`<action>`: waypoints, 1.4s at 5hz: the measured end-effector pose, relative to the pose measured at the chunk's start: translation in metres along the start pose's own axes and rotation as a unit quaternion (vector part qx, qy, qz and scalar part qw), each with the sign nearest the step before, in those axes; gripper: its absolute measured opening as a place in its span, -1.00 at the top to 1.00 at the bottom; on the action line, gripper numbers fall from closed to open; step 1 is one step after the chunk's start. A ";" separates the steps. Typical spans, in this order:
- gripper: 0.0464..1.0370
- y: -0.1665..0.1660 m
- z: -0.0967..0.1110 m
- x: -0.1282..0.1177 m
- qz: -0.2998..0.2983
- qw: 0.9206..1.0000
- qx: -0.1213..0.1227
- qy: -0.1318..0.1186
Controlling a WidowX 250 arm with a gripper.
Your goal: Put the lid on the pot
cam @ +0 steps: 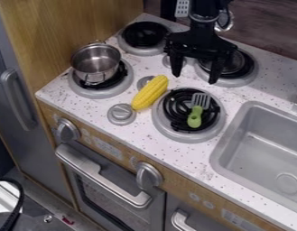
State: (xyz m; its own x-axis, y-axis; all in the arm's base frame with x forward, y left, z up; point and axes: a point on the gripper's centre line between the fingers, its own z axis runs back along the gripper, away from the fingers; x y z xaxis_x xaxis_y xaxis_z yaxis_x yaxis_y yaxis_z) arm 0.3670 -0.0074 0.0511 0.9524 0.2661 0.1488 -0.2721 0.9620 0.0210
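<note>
The black gripper (196, 74) hangs at the top centre, pointing down, its two fingers spread wide with nothing visible between them. Behind its right finger, a round, dark lid with a thin metallic rim (236, 63) appears to lie on the back right burner; the finger hides part of it. A shiny metal pot (96, 62) with small side handles stands on the left burner, its top uncovered. The pot is well to the left of the gripper.
A yellow corn cob (150, 92) lies mid-counter between the pot and the front burner (164, 131). On that burner rests a green-handled fork (196, 113). The sink (218, 151) is at the right, and a wooden wall (72, 27) rises behind the pot.
</note>
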 end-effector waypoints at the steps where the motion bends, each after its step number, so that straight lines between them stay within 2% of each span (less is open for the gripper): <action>1: -0.93 0.001 -0.015 -0.006 -0.001 1.000 0.006 0.021; 2: -0.93 -0.006 -0.025 -0.004 -0.005 1.000 0.006 0.029; 3: -0.93 -0.012 -0.032 0.005 -0.004 1.000 -0.001 0.019; 4: -0.93 -0.025 -0.043 0.021 0.003 1.000 -0.027 -0.012; 5: -0.93 -0.042 -0.052 0.049 0.003 0.995 -0.068 -0.069; 7: -0.93 -0.061 -0.065 0.099 -0.006 0.983 -0.097 -0.154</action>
State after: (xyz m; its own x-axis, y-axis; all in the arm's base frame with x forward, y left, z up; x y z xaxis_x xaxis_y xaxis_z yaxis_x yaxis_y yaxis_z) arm 0.4873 -0.0356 0.0002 0.8603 0.2533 0.4424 -0.2022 0.9662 -0.1600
